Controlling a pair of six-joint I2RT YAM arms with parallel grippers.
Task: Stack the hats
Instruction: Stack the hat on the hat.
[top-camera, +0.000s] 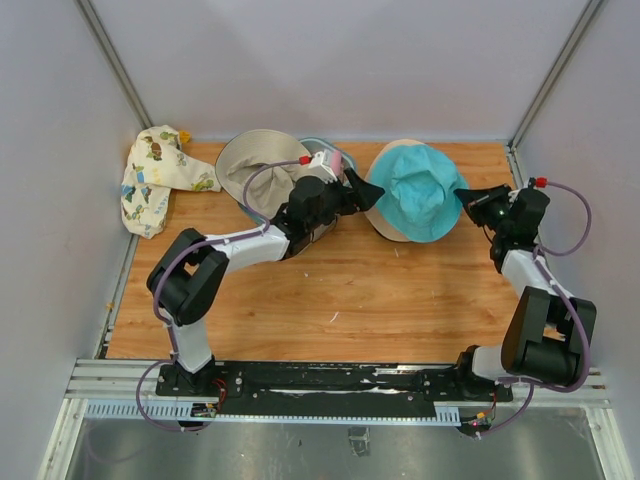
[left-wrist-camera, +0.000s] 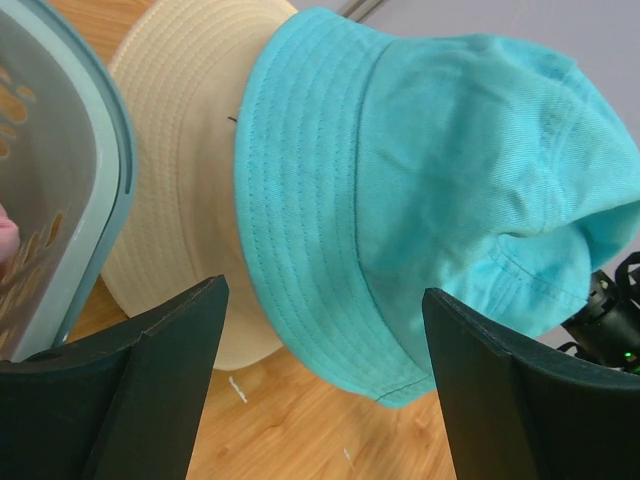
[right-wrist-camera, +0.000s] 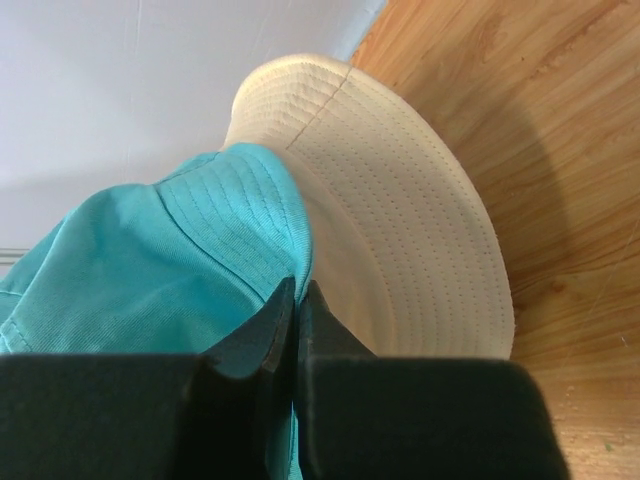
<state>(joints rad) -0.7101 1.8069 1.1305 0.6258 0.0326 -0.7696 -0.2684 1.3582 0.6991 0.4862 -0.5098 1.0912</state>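
Note:
A teal hat (top-camera: 415, 190) is held up above a cream hat (top-camera: 393, 232) at the back right of the table. My right gripper (top-camera: 468, 196) is shut on the teal hat's right brim; the right wrist view shows the jaws (right-wrist-camera: 298, 300) pinched on the teal brim (right-wrist-camera: 240, 230), with the cream brim (right-wrist-camera: 400, 230) beside it. My left gripper (top-camera: 362, 190) is open and empty at the left edge of the teal hat (left-wrist-camera: 430, 170), its fingers (left-wrist-camera: 160, 380) spread just short of the brim. A beige hat (top-camera: 252, 165) is draped over the basket, with a bit of pink (top-camera: 347, 160) beside it.
The blue-grey basket (top-camera: 318, 147) stands at the back, left of the teal and cream hats, and its rim shows in the left wrist view (left-wrist-camera: 118, 190). A cream cartoon-print cloth (top-camera: 155, 178) lies at the back left corner. Walls close off the back and sides.

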